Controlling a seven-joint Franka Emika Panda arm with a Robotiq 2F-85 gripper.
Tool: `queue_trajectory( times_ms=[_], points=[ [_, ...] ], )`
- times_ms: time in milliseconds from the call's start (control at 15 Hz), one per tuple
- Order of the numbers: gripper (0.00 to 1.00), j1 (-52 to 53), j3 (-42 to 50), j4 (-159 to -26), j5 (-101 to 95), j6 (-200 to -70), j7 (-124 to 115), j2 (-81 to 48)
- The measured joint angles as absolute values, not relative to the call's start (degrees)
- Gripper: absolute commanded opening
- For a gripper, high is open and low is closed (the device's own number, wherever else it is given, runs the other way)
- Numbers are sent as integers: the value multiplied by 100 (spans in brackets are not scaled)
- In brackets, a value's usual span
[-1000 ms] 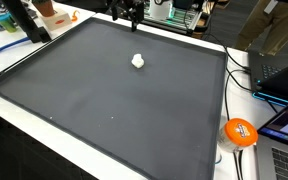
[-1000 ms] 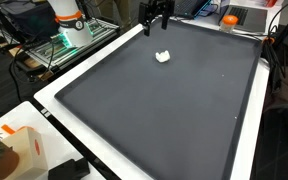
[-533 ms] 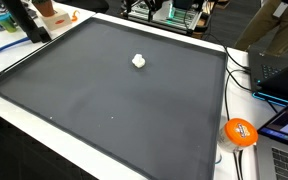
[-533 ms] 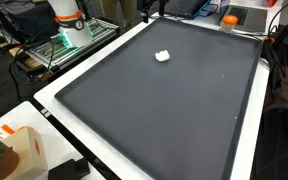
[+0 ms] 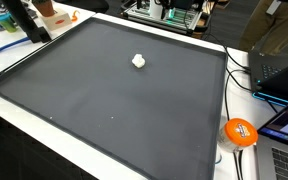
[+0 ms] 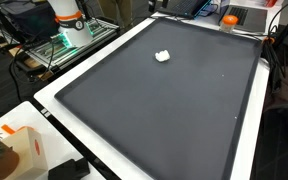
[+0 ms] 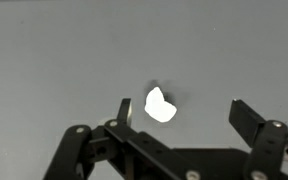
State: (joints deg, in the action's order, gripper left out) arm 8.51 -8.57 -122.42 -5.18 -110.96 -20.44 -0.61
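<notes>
On the dark mat (image 7: 44,50), small white lump (image 7: 160,105) below the released pincer (image 7: 182,110), framed between its spread fingers, untouched

Soft, even room light falls from overhead in both exterior views; the dark mat (image 5: 104,90) takes it flat with only faint shadows, and the frames are small and coarse. In my wrist view the white lump (image 7: 160,104) blows out to featureless glare with a thin shadow along its upper edge. My gripper (image 7: 180,110) sits dark and slightly soft in the foreground.
</notes>
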Motion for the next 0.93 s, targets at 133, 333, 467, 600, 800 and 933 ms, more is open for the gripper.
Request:
queue_trajectory(
  times_ms=[133, 333, 467, 600, 800, 933],
  points=[
    [100, 877, -885, -11549, -524, -10520, -1918, -500],
    [100, 877, -838, -10578, -534, -9881, -1580, -1356],
    [100, 876, -779, -10131, -546, -9613, -1464, -1860],
    [100, 882, -772, -10102, -545, -9626, -1464, -1908],
    [100, 911, -772, -10102, -545, -9626, -1464, -1793],
    [100, 913, -772, -10118, -545, -9626, -1464, -1756]
  ],
)
